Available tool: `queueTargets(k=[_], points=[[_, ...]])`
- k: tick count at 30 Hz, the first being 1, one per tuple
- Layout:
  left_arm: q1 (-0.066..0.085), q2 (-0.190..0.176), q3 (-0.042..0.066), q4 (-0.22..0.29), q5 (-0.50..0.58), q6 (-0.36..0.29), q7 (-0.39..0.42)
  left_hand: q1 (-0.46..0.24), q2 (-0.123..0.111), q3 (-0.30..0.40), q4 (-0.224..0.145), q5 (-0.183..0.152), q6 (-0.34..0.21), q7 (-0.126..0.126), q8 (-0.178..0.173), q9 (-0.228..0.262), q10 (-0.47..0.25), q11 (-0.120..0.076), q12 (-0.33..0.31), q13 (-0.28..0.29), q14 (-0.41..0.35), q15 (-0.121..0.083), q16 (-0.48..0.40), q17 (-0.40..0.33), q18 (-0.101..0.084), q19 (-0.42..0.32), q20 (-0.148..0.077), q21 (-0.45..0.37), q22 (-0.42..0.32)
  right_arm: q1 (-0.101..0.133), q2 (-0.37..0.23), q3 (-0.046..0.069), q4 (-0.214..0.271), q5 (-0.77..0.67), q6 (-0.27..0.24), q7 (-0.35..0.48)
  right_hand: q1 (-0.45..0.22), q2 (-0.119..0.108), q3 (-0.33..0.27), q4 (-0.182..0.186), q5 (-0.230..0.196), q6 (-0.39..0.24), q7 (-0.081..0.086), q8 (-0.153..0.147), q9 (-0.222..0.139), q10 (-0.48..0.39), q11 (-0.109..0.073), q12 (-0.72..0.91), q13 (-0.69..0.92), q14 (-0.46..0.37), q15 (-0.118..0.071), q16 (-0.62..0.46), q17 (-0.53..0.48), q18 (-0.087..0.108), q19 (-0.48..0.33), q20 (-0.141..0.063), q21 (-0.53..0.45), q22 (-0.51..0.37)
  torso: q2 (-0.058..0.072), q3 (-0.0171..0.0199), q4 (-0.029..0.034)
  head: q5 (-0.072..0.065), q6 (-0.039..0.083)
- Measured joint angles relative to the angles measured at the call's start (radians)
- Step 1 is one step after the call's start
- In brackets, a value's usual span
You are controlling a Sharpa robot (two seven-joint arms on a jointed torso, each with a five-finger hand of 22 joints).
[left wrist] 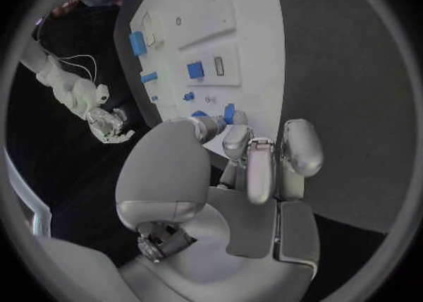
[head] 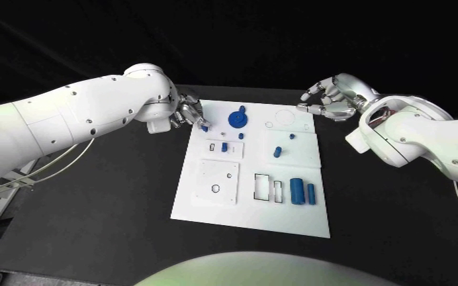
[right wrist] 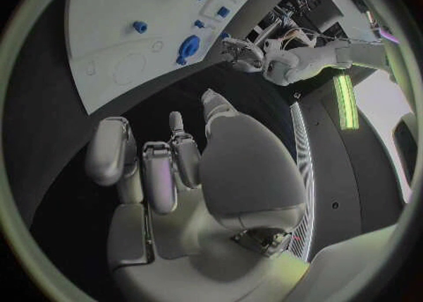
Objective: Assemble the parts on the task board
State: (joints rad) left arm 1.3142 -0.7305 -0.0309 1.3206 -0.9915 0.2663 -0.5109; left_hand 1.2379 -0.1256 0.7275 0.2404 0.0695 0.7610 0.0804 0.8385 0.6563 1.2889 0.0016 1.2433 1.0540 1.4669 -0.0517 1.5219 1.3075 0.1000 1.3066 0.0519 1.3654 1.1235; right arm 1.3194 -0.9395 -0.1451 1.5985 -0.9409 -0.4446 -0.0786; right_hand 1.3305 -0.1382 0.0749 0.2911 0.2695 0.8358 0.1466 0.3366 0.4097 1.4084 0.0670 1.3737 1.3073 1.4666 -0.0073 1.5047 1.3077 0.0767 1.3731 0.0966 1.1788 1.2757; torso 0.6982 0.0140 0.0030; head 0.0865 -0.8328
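Observation:
The white task board (head: 250, 206) lies in the middle of the table. My left hand (head: 184, 112) hangs over its far left corner, fingers curled toward a small blue part (head: 204, 128) (left wrist: 228, 113) right at the fingertips (left wrist: 236, 138). I cannot tell whether they grip it. A round blue part (head: 237, 119) lies close by. My right hand (head: 329, 100) (right wrist: 168, 168) hovers off the far right corner with its fingers loosely apart and nothing in them. Two blue cylinders (head: 306, 191) lie side by side near the board's front right.
A small blue part (head: 224, 146) stands in a square inset. Two more blue parts (head: 278, 151) (head: 291, 136) sit mid-board. A white square plate (head: 218, 181) and rectangular slots (head: 267, 187) take up the front. Black table (head: 105, 200) surrounds the board.

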Motion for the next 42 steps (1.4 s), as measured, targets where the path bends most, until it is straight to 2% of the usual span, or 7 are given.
queueTargets(k=[6, 7, 8, 12, 17, 29, 42], points=[[-0.006, -0.06, 0.001, 0.11, 0.014, -0.054, 0.01, -0.014, -0.014, 0.01, 0.01, 0.001, 0.001, -0.001, 0.01, 0.0, 0.004, -0.004, 0.003, 0.004, 0.0, 0.0, 0.0, 0.0, 0.0, 0.011, -0.003, 0.005, 0.015, 0.0, -0.001, 0.0, -0.001, 0.0, 0.0, 0.0, 0.0, 0.0, 0.0, 0.0, 0.0, 0.0, 0.0, 0.0, 0.0, 0.0, 0.0, 0.0, 0.0, 0.0, 0.0, 0.0, 0.0, 0.0, 0.0, 0.0, 0.0, 0.0, 0.0, -0.0009, 0.0003, 0.003, 0.0], [-0.01, -0.068, 0.001, 0.127, 0.013, -0.064, 0.013, -0.019, -0.019, 0.013, 0.012, 0.004, 0.004, -0.004, 0.014, 0.0, 0.01, -0.005, 0.003, 0.006, 0.0, 0.0, 0.0, 0.0, 0.0, 0.014, 0.0, 0.009, 0.018, 0.0, -0.002, 0.0, -0.001, 0.0, 0.0, 0.0, 0.0, 0.0, 0.0, 0.0, 0.0, 0.0, 0.0, 0.0, 0.0, 0.0, 0.0, 0.0, 0.0, 0.0, 0.0, 0.0, 0.0, 0.0, 0.0, 0.0, 0.0, 0.0, 0.0, -0.0012, 0.0005, 0.003, -0.001], [-0.015, -0.076, 0.001, 0.141, 0.012, -0.073, 0.016, -0.021, -0.021, 0.041, -0.014, 0.004, 0.004, -0.004, 0.015, 0.0, 0.012, -0.005, 0.003, 0.006, 0.0, 0.0, 0.0, 0.0, 0.0, 0.014, 0.0, 0.009, 0.02, 0.0, -0.002, 0.0, -0.001, 0.0, 0.0, 0.0, 0.0, 0.0, 0.0, 0.0, 0.0, 0.0, 0.0, 0.0, 0.0, 0.0, 0.0, 0.0, 0.0, 0.0, 0.0, 0.0, 0.0, 0.0, 0.0, 0.0, 0.0, 0.0, 0.0, -0.0018, 0.001, 0.004, -0.002], [-0.035, -0.098, 0.0, 0.191, -0.004, -0.118, 0.028, -0.032, -0.031, 0.048, -0.007, 0.008, 0.004, -0.004, 0.021, 0.0, 0.018, -0.007, 0.007, 0.012, -0.001, -0.006, 0.0, 0.0, 0.0, 0.023, -0.002, 0.016, 0.034, 0.0, -0.003, 0.0, -0.001, 0.0, 0.0, 0.0, 0.0, 0.0, 0.0, 0.0, 0.0, 0.0, 0.0, 0.0, 0.0, 0.0, 0.0, 0.0, 0.001, 0.0, 0.0, 0.0, 0.0, 0.0, 0.0, 0.0, 0.0, 0.0, 0.001, -0.0025, 0.0015, 0.005, -0.002], [-0.059, -0.113, 0.0, 0.239, -0.039, -0.172, 0.042, -0.032, -0.032, 0.051, -0.005, 0.009, 0.004, -0.004, 0.021, 0.0, 0.021, -0.007, 0.011, 0.018, 0.0, -0.007, 0.004, 0.0, 0.0, 0.027, -0.005, 0.02, 0.044, 0.0, -0.003, 0.0, -0.003, 0.0, 0.0, 0.0, 0.0, 0.0, 0.0, 0.0, 0.0, 0.0, 0.0, 0.0, 0.0, 0.0, 0.0, 0.0, 0.001, 0.0, 0.0, 0.0, 0.0, 0.0, 0.0, 0.0, 0.0, 0.0, 0.001, -0.0043, 0.0013, 0.007, -0.003], [-0.09, -0.108, -0.002, 0.255, -0.134, -0.221, 0.049, -0.033, -0.041, 0.054, -0.002, 0.009, 0.012, -0.004, 0.021, -0.001, 0.025, -0.01, 0.011, 0.02, 0.0, -0.007, 0.004, 0.0, 0.0, 0.034, -0.005, 0.024, 0.051, -0.003, -0.003, 0.0, -0.004, 0.0, 0.0, 0.0, 0.0, 0.0, 0.0, 0.0, 0.0, 0.0, 0.0, 0.0, 0.0, 0.0, 0.0, 0.0, 0.001, 0.0, 0.0, 0.0, 0.0, 0.0, 0.0, 0.0, 0.0, 0.0, 0.003, -0.0031, -0.0009, 0.012, -0.007], [-0.098, -0.094, -0.003, 0.244, -0.22, -0.211, 0.044, -0.043, -0.051, 0.066, -0.014, 0.009, 0.017, -0.005, 0.025, -0.001, 0.028, -0.007, 0.011, 0.02, 0.0, -0.007, 0.004, 0.0, 0.0, 0.034, -0.005, 0.024, 0.053, -0.004, -0.004, 0.0, -0.003, 0.0, 0.0, 0.0, 0.0, 0.0, 0.0, 0.0, 0.0, 0.0, 0.0, 0.0, 0.001, 0.0, 0.0, 0.0, 0.0, 0.0, 0.0, 0.0, 0.0, 0.0, 0.0, 0.0, 0.0, 0.0, 0.003, -0.0012, -0.002, 0.011, -0.015]])
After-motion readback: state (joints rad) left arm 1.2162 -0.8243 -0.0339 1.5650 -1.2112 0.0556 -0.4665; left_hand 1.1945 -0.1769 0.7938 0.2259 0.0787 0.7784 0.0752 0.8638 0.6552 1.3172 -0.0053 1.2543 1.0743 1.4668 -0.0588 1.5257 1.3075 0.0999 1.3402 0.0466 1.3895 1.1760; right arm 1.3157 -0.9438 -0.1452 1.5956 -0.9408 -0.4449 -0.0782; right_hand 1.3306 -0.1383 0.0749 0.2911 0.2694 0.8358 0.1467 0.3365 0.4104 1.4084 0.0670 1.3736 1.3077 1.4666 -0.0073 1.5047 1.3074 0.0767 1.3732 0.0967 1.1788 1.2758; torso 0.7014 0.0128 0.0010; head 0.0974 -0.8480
